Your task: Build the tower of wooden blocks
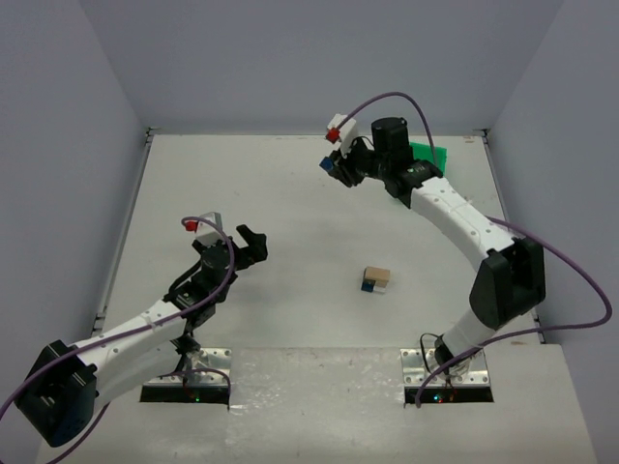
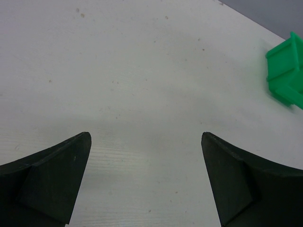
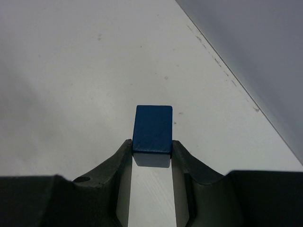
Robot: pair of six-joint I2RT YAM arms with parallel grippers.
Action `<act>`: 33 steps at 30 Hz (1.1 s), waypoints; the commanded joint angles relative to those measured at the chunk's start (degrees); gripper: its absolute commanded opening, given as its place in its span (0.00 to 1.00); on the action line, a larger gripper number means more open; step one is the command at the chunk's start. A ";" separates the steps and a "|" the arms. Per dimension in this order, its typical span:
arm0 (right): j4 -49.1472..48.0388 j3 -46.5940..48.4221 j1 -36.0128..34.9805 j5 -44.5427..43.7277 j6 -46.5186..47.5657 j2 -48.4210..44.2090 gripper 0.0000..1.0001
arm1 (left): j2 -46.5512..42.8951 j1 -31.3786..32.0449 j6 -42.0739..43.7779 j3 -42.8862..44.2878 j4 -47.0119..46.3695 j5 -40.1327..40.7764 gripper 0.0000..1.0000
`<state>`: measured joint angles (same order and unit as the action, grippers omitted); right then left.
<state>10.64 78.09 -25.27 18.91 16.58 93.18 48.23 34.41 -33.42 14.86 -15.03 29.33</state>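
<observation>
The wood block tower (image 1: 376,279) is a small stack near the table's middle, tan on top with blue and white below. My right gripper (image 1: 330,165) is far back on the table, raised, shut on a dark blue block (image 3: 152,134) held between its fingertips (image 3: 124,150). The same blue block (image 1: 329,164) shows at its tip from above. My left gripper (image 1: 253,244) stands open at the left of the table, well away from the tower; its fingers (image 2: 57,175) have only bare table between them.
A green plastic bin (image 1: 424,155) sits at the back right, partly behind the right arm, and also shows as the green bin (image 2: 286,71) at the left wrist view's right edge. Grey walls enclose the white table (image 1: 290,319) on three sides.
</observation>
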 commanded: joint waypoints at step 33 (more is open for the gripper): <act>27.25 -28.64 2.62 2.51 21.39 -19.61 0.06 | 10.74 -0.05 2.44 15.06 4.40 12.05 1.00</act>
<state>40.21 50.16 -22.63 20.56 38.29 73.66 61.92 34.41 -32.56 28.82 -10.06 39.08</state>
